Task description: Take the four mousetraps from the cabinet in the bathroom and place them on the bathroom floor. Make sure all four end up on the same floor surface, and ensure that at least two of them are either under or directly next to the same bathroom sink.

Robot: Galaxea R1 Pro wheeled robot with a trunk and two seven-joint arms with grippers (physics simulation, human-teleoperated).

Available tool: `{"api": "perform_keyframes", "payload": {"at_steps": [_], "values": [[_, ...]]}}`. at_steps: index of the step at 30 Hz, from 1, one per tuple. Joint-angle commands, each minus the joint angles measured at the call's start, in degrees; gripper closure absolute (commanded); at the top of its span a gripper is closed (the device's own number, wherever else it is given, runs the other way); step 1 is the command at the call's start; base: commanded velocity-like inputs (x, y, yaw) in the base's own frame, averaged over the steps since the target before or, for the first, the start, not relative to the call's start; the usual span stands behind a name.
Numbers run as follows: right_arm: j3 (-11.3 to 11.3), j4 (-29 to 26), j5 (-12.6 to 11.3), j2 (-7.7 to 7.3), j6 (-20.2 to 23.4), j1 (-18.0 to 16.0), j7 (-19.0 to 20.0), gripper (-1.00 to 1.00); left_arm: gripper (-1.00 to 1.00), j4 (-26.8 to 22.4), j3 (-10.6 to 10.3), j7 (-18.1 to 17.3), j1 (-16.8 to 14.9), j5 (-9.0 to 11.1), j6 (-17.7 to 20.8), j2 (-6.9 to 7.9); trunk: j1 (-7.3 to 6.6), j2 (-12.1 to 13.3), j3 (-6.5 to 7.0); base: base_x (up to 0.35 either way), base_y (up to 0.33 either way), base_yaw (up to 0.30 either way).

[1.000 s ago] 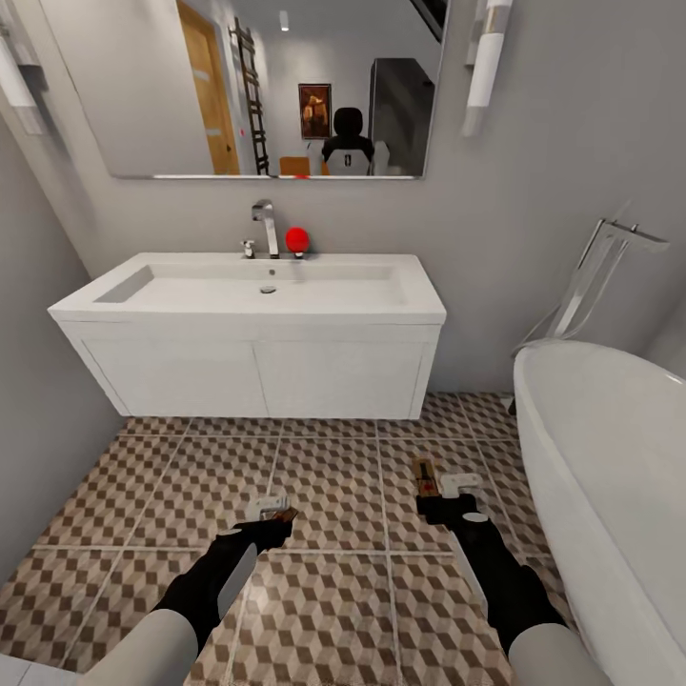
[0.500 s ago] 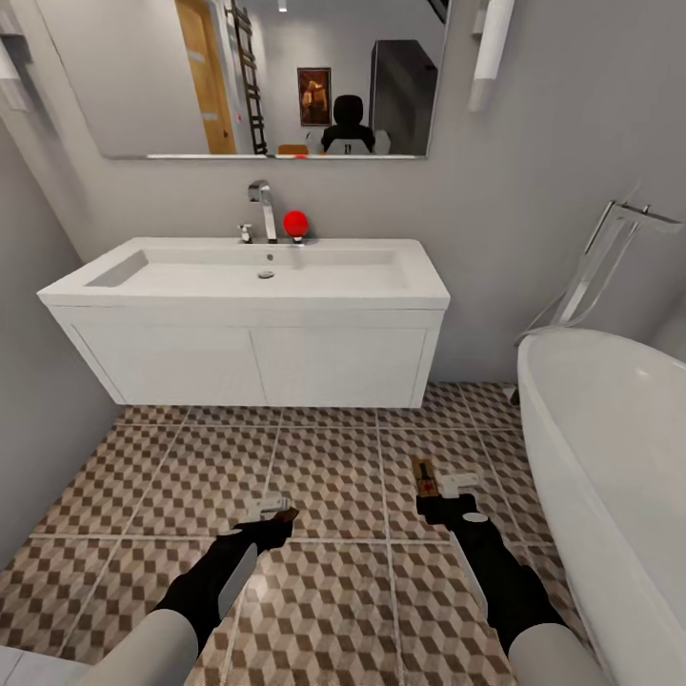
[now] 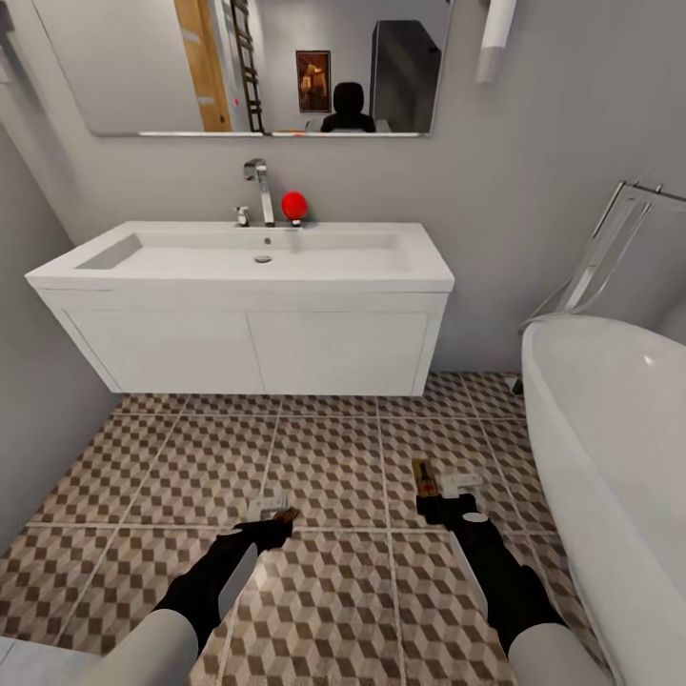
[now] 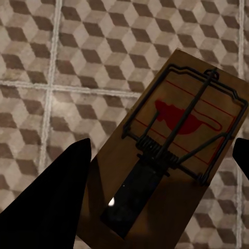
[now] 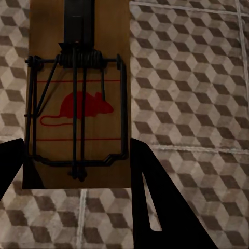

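Left tool (image 3: 271, 515): clamped on a mousetrap (image 3: 279, 515), which we see in the head view as a small brown board at the fingertips. In the left wrist view this trap (image 4: 176, 140) sits between the two dark fingers (image 4: 49, 202), wire side toward the camera, long axis running out along the fingers and skewed somewhat to one side.

Right tool (image 3: 440, 491): likewise clamped on a second mousetrap (image 3: 425, 476). Here the board's long axis points away from the arm, toward the sink (image 3: 243, 262). The right wrist view shows the trap (image 5: 78, 98) square between the fingers, red mouse print readable.

Both traps hang over the bathroom floor (image 3: 324, 457); how far above the tiles they are we cannot tell.

Key relation: the sink and its white vanity (image 3: 252, 348) lie straight ahead of both tools, well apart, with open tile between. The left tool is more squarely in front of the vanity; the right one is nearer the bathtub (image 3: 610, 448). We judge the traps need to go forward and down to land beside the vanity.
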Motion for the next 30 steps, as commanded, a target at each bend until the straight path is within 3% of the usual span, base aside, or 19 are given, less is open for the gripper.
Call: {"api": "perform_keyframes", "payload": {"at_steps": [1, 11, 14, 15, 18, 19, 24, 30], "values": [[0.1, -0.1, 0.3, -0.01, 0.4, 0.0, -0.1, 1.00, 1.00, -0.1, -0.3, 0.5, 0.0, 0.6, 0.2, 0.05, 0.22, -0.4, -0.32, 0.000, 0.000, 0.000], [0.1, -0.1, 0.3, 0.03, 0.4, -0.1, -0.2, 1.00, 1.00, -1.0, -0.1, 0.6, 0.0, 0.6, 0.5, 0.05, 2.41, -4.4, -3.04, 0.000, 0.000, 0.000], [0.2, -0.1, 0.3, 0.06, 0.3, -0.1, -0.2, 1.00, 1.00, -3.2, 0.0, 0.7, 0.0, 0.6, 5.0, 0.01, 3.07, -5.7, -3.85, 0.000, 0.000, 0.000], [0.2, -0.1, 0.3, 0.07, 0.3, -0.1, -0.2, 1.00, 1.00, -5.5, 0.0, 0.7, 0.0, 0.6, 8.5, 0.02, 3.29, -6.1, -4.12, 0.000, 0.000, 0.000], [0.6, -0.1, 0.3, 0.08, 0.3, 0.0, -0.2, 1.00, 1.00, -18.5, -0.1, 1.1, 0.1, 0.4, 19.9, 0.39, 3.29, -6.1, -4.40, 0.000, 0.000, 0.000], [0.7, -0.1, 0.3, 0.08, 0.3, 0.0, -0.2, 1.00, 1.00, -22.1, -0.1, 1.1, 0.2, 0.4, 21.5, 0.53, 3.29, -6.1, -4.49, 0.000, 0.000, 0.000], [1.9, -0.1, 0.3, 0.08, 0.3, 0.0, -0.3, 1.00, 1.00, -29.3, -0.1, 1.2, 0.6, 0.3, 23.9, 1.01, 3.29, -6.1, -4.95, 0.000, 0.000, 0.000], [2.7, -0.1, 0.3, 0.08, 0.3, 0.0, -0.3, 1.00, 1.00, -28.7, 0.0, 1.2, 0.6, 0.3, 24.1, 1.10, 3.29, -6.1, -5.50, 0.000, 0.000, 0.000]]}}
